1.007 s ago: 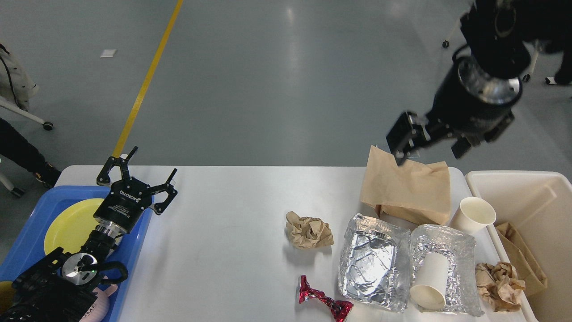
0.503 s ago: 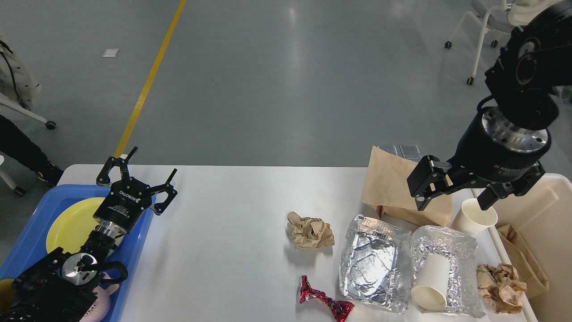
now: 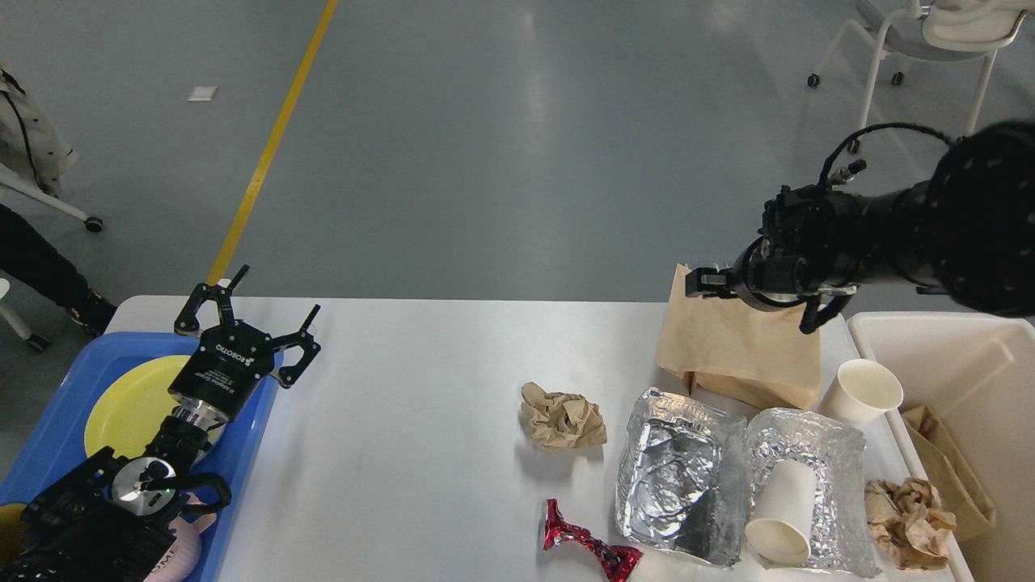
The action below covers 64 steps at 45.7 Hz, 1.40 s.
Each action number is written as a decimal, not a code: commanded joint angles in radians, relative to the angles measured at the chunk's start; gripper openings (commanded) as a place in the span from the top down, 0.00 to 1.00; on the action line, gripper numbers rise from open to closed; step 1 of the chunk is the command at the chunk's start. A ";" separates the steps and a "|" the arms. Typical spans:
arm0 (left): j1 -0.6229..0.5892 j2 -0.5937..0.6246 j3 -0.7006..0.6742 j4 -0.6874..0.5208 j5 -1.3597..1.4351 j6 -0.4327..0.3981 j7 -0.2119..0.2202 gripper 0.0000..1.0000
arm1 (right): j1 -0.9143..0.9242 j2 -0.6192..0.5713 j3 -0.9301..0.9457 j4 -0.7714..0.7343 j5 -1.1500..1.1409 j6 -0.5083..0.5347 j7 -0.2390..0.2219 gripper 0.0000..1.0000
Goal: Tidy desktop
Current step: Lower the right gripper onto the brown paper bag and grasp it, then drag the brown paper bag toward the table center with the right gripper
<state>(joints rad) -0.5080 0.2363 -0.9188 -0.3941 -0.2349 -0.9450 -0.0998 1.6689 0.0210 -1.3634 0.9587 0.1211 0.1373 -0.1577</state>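
The desk (image 3: 420,420) has a smooth, matt white top. On it lie two crinkled foil trays (image 3: 679,473), bright metal with a broken shine, and a red wrapper (image 3: 586,550) of glossy foil, twisted. The brown bag (image 3: 740,343) is matt kraft paper, creased (the crumpled wad (image 3: 563,415) looks like the same stuff). Two cups (image 3: 861,392) are plain matt paper, off-white. The blue tray (image 3: 48,428) and yellow plate (image 3: 129,400) look like smooth plastic with a faint sheen; so does the cream bin (image 3: 970,364). The left end effector (image 3: 247,311) is matt black, metal or plastic, I cannot tell.
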 commanded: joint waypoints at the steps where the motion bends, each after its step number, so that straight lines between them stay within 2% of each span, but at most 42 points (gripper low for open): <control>1: 0.000 0.000 0.000 0.000 0.000 0.000 0.000 0.01 | -0.167 -0.004 -0.007 -0.228 0.014 0.060 -0.026 0.00; 12: 0.000 0.000 0.000 0.000 0.002 0.000 0.000 0.01 | -0.224 -0.052 0.015 -0.301 0.216 0.189 -0.040 0.00; 20: 0.000 0.000 -0.002 0.000 0.000 0.000 0.000 0.01 | -0.230 -0.130 0.017 -0.299 0.219 0.189 -0.043 0.00; 31: 0.000 0.000 -0.002 0.000 0.000 0.000 0.000 0.01 | -0.250 -0.162 0.020 -0.281 0.236 0.188 -0.045 0.00; 43: 0.000 0.000 -0.002 0.000 0.000 0.000 0.002 0.01 | -0.290 -0.164 0.090 -0.281 0.242 0.183 -0.045 0.00; 59: 0.000 0.000 -0.002 0.000 0.000 0.000 0.002 0.01 | -0.385 -0.159 0.112 -0.302 0.224 0.119 -0.043 0.00; 64: 0.000 0.000 -0.002 0.000 0.000 0.000 0.000 0.01 | -0.403 -0.158 0.113 -0.305 0.221 0.094 -0.042 0.03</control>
<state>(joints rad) -0.5077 0.2362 -0.9204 -0.3943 -0.2349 -0.9450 -0.0983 1.2832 -0.1381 -1.2524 0.6571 0.3453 0.2518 -0.2007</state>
